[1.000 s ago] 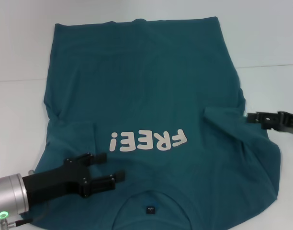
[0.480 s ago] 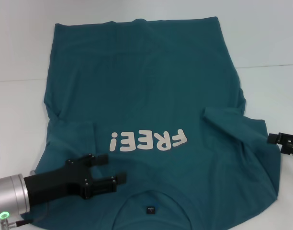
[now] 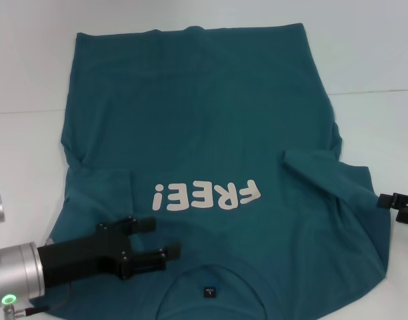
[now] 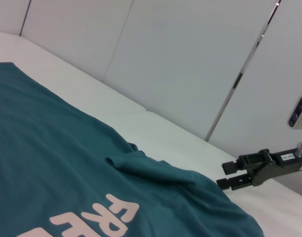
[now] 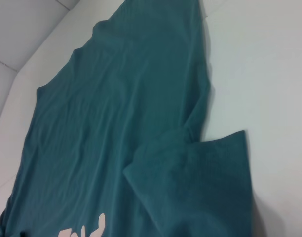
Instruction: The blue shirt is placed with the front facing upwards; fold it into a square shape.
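Observation:
The blue shirt (image 3: 211, 120) lies flat on the white table, front up, collar and its small dark label (image 3: 209, 291) nearest me, hem at the far side. Pale "FREE!" lettering (image 3: 207, 195) crosses the chest. Both short sleeves are turned inward onto the body; the right sleeve (image 3: 324, 167) forms a raised fold (image 5: 200, 168). My left gripper (image 3: 165, 237) hovers open over the shirt's left shoulder, beside the collar. My right gripper (image 3: 389, 203) is open just off the shirt's right edge, beside the right sleeve, and also shows in the left wrist view (image 4: 225, 174).
The white table (image 3: 377, 53) extends beyond the shirt at the far side and to the right, with a seam line (image 3: 374, 91) across it. Pale wall panels (image 4: 190, 59) stand behind the table's right side.
My right gripper has drawn back from the right sleeve, moving outward and nearer to me. The sleeve's outer edge now lies wider. The left gripper has shifted slightly nearer to me.

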You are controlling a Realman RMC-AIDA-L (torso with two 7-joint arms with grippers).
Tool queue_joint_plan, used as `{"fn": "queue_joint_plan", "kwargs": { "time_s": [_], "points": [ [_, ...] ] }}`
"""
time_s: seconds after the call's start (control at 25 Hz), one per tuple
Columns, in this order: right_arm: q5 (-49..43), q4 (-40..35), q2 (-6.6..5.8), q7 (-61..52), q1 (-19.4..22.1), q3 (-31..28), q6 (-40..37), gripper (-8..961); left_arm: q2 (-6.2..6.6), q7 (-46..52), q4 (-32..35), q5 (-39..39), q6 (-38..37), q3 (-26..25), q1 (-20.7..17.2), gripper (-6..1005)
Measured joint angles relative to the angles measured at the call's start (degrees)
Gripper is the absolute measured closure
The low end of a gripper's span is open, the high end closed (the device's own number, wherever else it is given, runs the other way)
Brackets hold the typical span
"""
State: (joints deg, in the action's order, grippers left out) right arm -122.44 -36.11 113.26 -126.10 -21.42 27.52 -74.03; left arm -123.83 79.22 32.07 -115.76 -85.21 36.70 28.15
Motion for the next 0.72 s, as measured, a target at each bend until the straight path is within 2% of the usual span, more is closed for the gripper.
{"fn": "queue_joint_plan", "kwargs": {
  "time_s": [0.56,0.72],
  "points": [
    [0.5,3.0,0.87,1.7,-2.3,0.0,3.9,147,-0.09,0.7,0.1,0.0,-0.1,0.8,0.1,121],
    [1.6,4.1,0.90,1.8,-2.8,-0.1,4.3,229,-0.09,0.7,0.1,0.0,-0.1,0.8,0.1,121]
  ]
}}
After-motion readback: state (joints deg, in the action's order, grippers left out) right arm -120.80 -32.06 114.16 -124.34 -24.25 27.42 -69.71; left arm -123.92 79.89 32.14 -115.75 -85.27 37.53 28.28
